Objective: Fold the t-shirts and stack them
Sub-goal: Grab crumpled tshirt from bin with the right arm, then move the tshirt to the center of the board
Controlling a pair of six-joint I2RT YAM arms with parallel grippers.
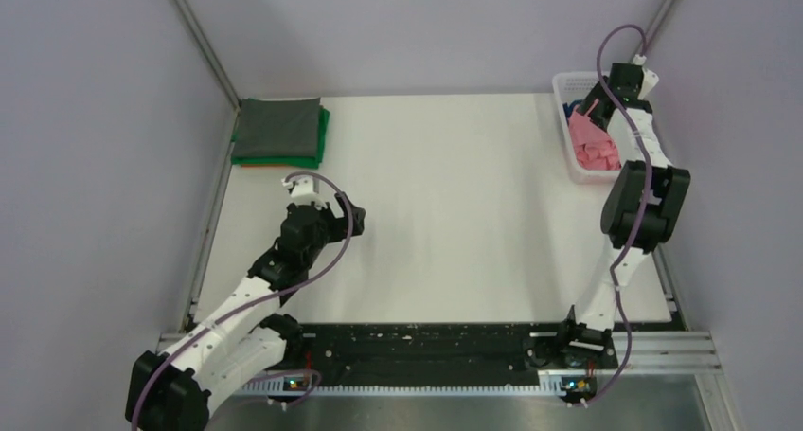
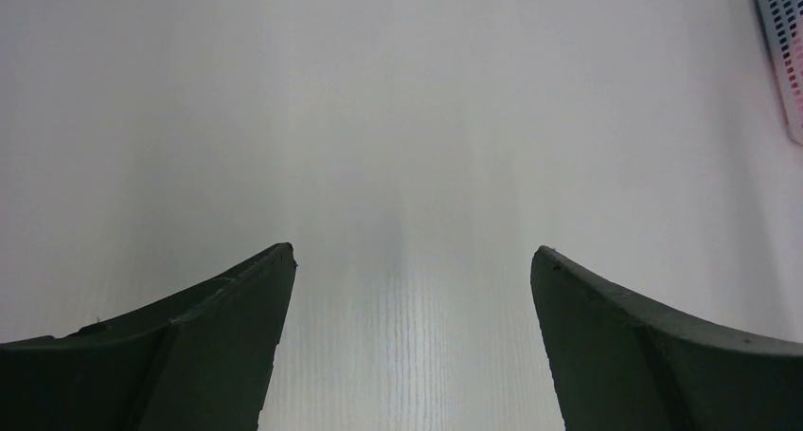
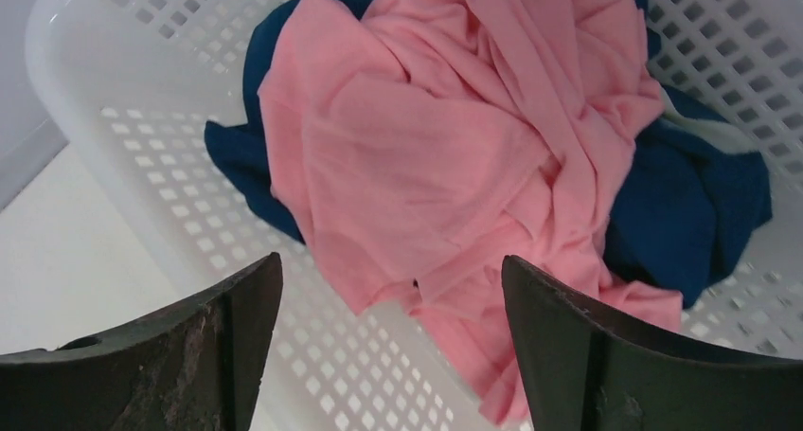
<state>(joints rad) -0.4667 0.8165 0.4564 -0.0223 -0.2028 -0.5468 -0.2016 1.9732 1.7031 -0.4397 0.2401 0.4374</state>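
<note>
A crumpled salmon-pink t-shirt (image 3: 445,156) lies on a dark blue t-shirt (image 3: 691,213) in the white lattice basket (image 3: 123,80) at the far right of the table; the pink shirt also shows in the top view (image 1: 593,151). My right gripper (image 3: 391,279) hovers open and empty just above the basket, over the pink shirt's near edge; in the top view (image 1: 589,110) it is over the basket's middle. A folded stack at the far left has the grey shirt (image 1: 276,128) on top, over the green (image 1: 323,137) and orange (image 1: 260,166) ones. My left gripper (image 2: 413,260) is open and empty over bare table.
The basket (image 1: 566,137) stands at the table's right edge, with the right arm's elbow (image 1: 646,204) beside it. A corner of the basket shows in the left wrist view (image 2: 784,43). A metal rail runs along the table's left edge (image 1: 210,213).
</note>
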